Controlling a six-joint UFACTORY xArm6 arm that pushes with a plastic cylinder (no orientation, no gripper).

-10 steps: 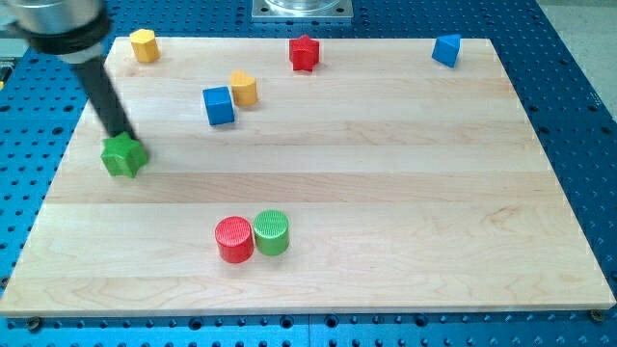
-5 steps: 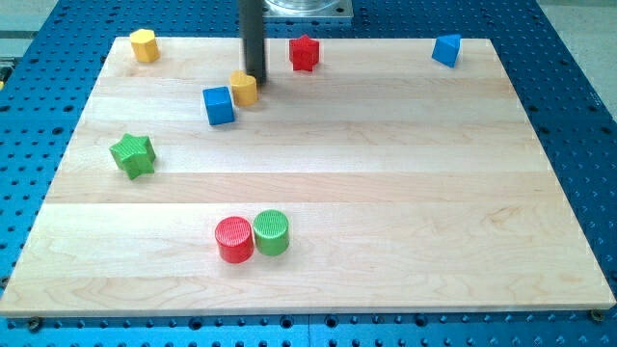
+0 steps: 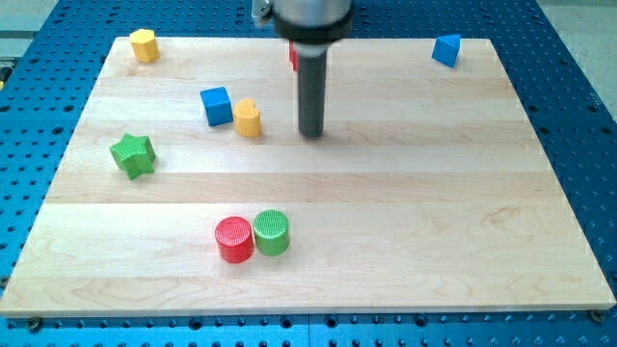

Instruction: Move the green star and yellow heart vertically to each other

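Note:
The green star [image 3: 132, 154] lies on the wooden board near the view's left edge. The yellow heart [image 3: 248, 118] sits up and to the right of it, just right of a blue cube [image 3: 217, 105]. My tip [image 3: 310, 133] rests on the board to the right of the yellow heart, with a gap between them. It is far to the right of the green star.
A yellow hexagonal block [image 3: 144, 44] sits at the top left corner. A red block [image 3: 292, 55] is mostly hidden behind the rod. A blue triangular block [image 3: 446, 49] sits at the top right. A red cylinder [image 3: 233, 239] and a green cylinder [image 3: 272, 232] touch near the bottom.
My tip moved from the green star across to the top of the yellow heart, then down and right. The yellow heart slid down; the blue cube shifted slightly. The green star stayed after a small nudge.

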